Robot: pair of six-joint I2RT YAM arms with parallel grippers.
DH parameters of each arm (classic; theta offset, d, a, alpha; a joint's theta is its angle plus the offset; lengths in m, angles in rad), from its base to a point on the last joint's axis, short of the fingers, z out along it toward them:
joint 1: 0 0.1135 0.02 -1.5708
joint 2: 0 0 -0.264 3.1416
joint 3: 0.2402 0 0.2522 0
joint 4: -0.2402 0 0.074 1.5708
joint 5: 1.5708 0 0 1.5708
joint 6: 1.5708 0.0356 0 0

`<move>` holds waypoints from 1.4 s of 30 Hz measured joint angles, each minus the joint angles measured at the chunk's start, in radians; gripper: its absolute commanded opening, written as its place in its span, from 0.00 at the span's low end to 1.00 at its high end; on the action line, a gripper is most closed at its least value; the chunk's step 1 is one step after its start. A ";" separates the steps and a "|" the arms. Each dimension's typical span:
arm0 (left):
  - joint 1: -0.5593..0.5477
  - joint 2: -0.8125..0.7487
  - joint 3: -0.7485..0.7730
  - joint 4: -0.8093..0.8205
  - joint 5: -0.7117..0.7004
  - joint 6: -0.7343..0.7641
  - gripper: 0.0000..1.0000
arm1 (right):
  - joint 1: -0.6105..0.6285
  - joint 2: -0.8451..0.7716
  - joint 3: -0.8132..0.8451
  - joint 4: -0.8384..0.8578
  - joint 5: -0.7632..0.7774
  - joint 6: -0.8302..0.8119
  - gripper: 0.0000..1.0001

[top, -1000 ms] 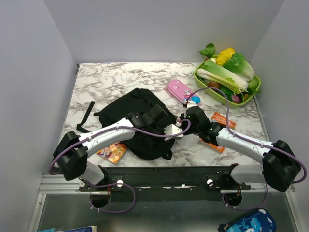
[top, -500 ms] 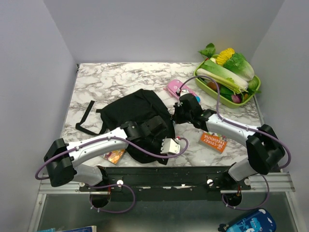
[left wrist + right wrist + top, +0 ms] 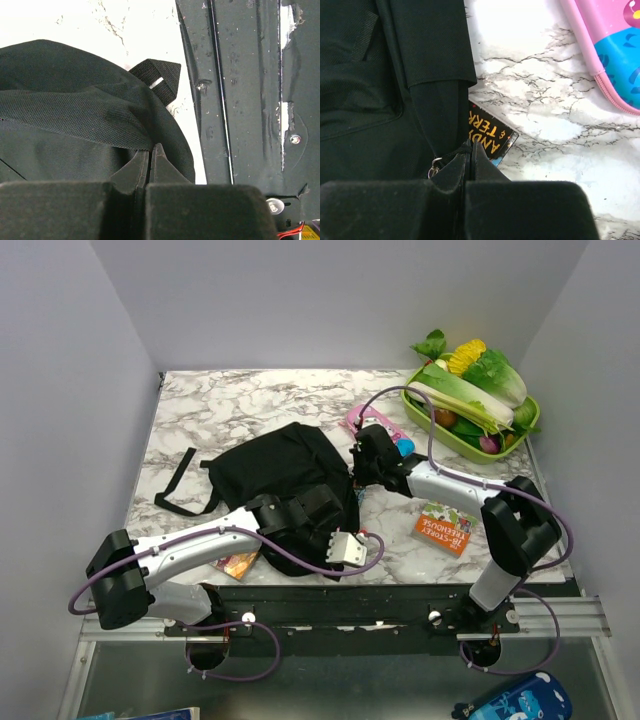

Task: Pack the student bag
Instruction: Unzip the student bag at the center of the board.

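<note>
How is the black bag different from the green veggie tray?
The black fabric backpack lies crumpled centrally; the green plastic tray sits in the far right corner. The backpack is bigger than the tray. The tray shows its vegetables; the backpack hides any contents. Both rest on the marble table.

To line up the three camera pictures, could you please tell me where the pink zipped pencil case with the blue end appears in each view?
Top external: the pink zipped pencil case lies right of centre, partly hidden behind the right arm.
Left wrist: not in it.
Right wrist: top right corner, cut off by the edge.
Shared landmark: the black fabric backpack, seen in all three views.
</note>
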 measured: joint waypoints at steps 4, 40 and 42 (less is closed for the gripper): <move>0.002 -0.001 0.000 0.003 -0.014 0.002 0.34 | 0.000 0.031 0.027 -0.004 0.017 0.002 0.01; 0.491 0.055 0.026 -0.157 0.000 0.338 0.99 | -0.011 -0.348 -0.293 0.095 -0.139 0.154 0.78; 0.491 0.055 0.026 -0.135 -0.001 0.333 0.91 | 0.000 -0.355 -0.311 0.095 -0.153 0.164 0.78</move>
